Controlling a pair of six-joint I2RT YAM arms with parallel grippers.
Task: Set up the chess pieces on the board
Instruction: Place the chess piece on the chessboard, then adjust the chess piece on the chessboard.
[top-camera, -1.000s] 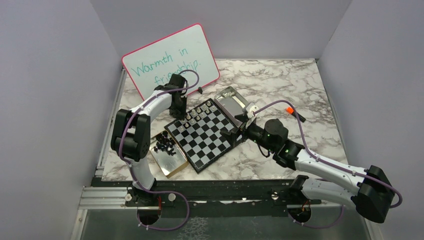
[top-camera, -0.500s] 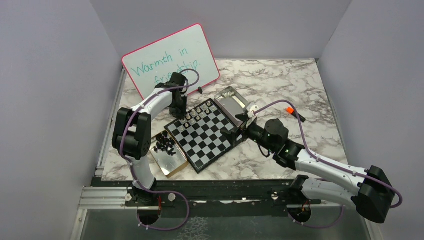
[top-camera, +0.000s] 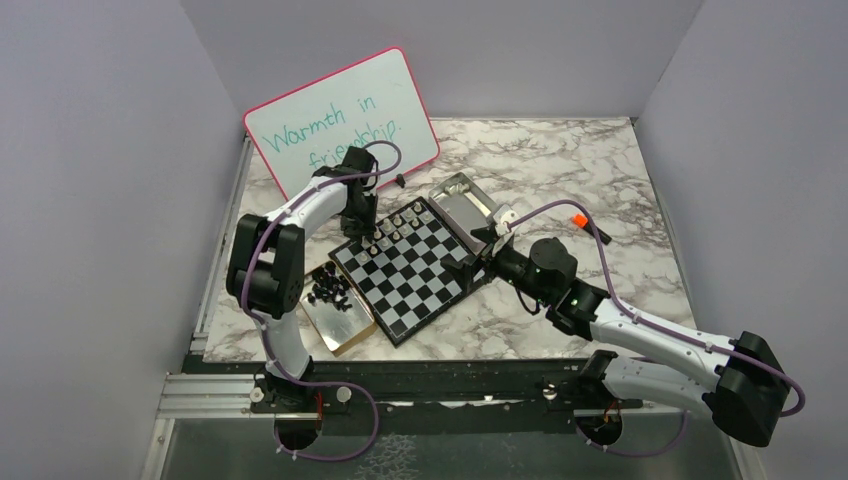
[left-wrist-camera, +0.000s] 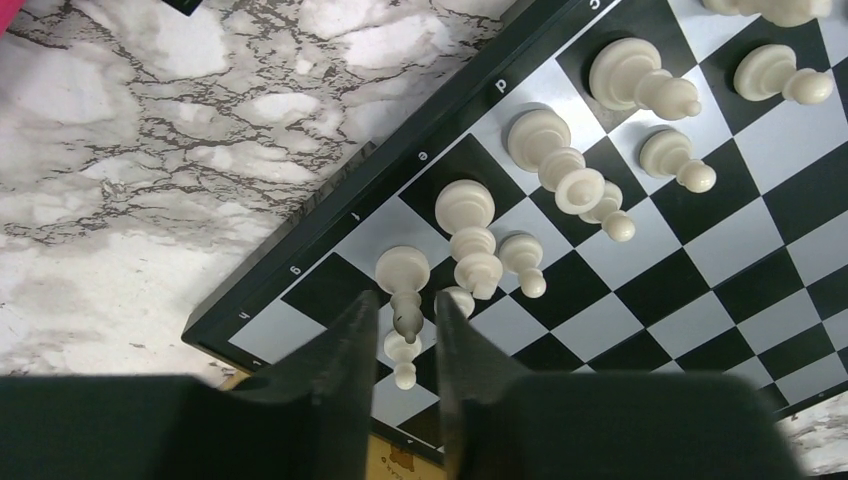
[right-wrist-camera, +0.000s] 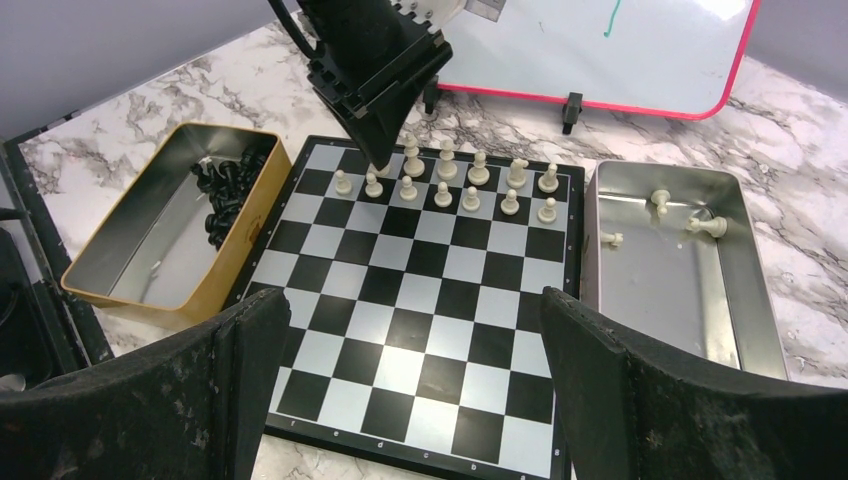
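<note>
Claw left (left-wrist-camera: 405, 298): slightly parted astride small cream-white chess piece (left-wrist-camera: 402, 268) on glossy black-and-white chequered board (left-wrist-camera: 640, 290) | claw right (right-wrist-camera: 412, 300): spread wide, empty

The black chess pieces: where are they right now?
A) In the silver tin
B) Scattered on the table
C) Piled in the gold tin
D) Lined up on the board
C: the black chess pieces sit in a heap inside the gold tin, while the board has only white pieces on it.
</note>
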